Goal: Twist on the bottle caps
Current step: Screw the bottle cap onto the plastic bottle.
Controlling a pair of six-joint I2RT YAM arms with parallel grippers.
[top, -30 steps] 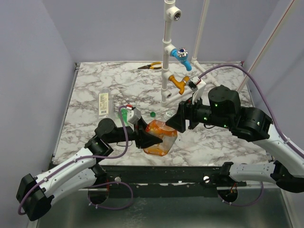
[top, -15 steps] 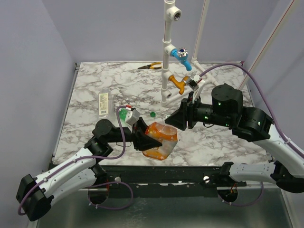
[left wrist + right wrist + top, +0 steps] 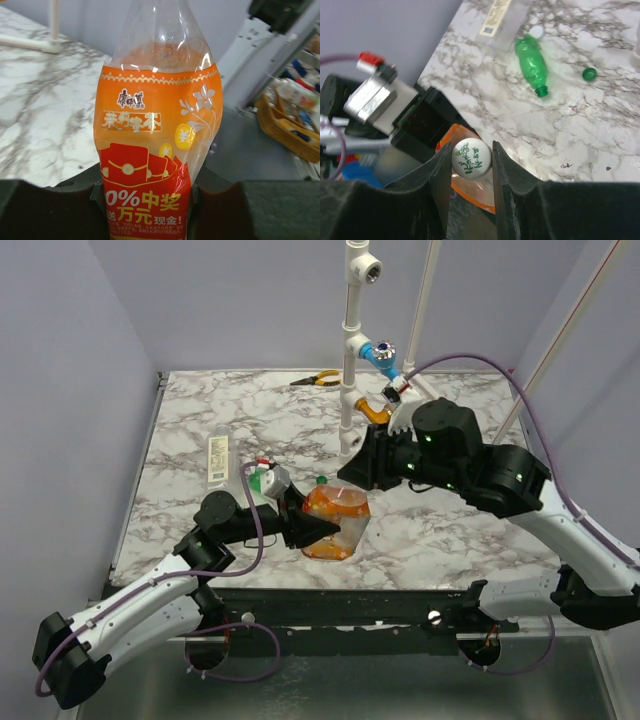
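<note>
My left gripper (image 3: pixel 312 530) (image 3: pixel 145 205) is shut on the lower body of the wide orange bottle (image 3: pixel 336 523) (image 3: pixel 157 135) and holds it roughly upright above the table's near edge. My right gripper (image 3: pixel 352 476) (image 3: pixel 471 156) is shut on the white cap (image 3: pixel 471 157), which has green print. It holds the cap right over the orange bottle's top (image 3: pixel 470 190); whether the cap sits on the neck is hidden. The green cap (image 3: pixel 321 480) (image 3: pixel 589 74) lies loose on the table. The slim green bottle (image 3: pixel 532 64) (image 3: pixel 260 480) lies uncapped beside it. The clear labelled bottle (image 3: pixel 218 458) (image 3: pixel 500 17) lies further left.
The white pipe frame (image 3: pixel 350 360) with a blue tap handle (image 3: pixel 380 355) and an orange one (image 3: pixel 375 415) stands just behind my right arm. Pliers (image 3: pixel 315 379) lie at the back edge of the marble table (image 3: pixel 450 530). A small white round thing (image 3: pixel 536 31) lies by the green bottle's base.
My left gripper has tipped the orange bottle from leaning to more upright. My right gripper has moved left and back and shut on the white cap, ending over the bottle's top.
</note>
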